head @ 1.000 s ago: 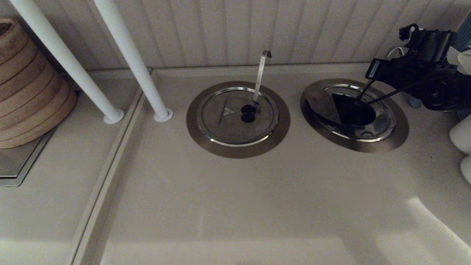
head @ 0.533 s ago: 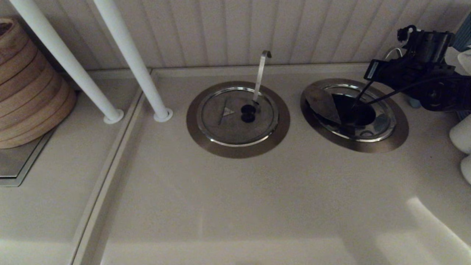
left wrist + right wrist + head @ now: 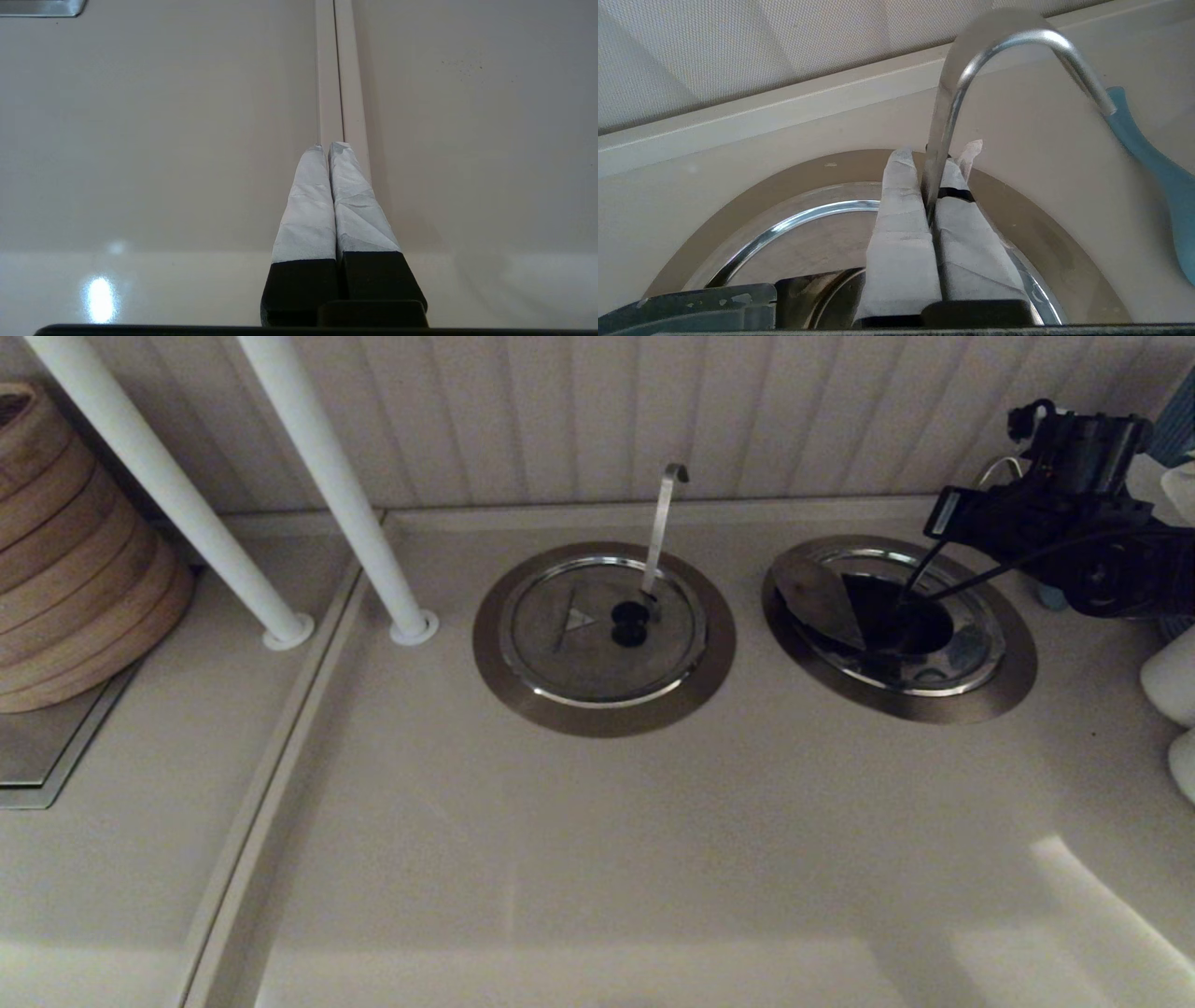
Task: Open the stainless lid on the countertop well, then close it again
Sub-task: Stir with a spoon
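Right gripper (image 3: 931,163) pinches the curved metal handle (image 3: 945,116) over the countertop well (image 3: 1013,681) at the far right. The stainless lid (image 3: 817,597) has its wedge flap tilted up, cavity showing. Left gripper (image 3: 329,148) is pressed together, empty, over the counter seam (image 3: 334,70).

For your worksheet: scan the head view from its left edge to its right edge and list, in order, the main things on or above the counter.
Stacked wooden steamer baskets → two slanted white poles → closed round lid with hook-tipped handle → open countertop well, its stainless lid tilted up → right hand.
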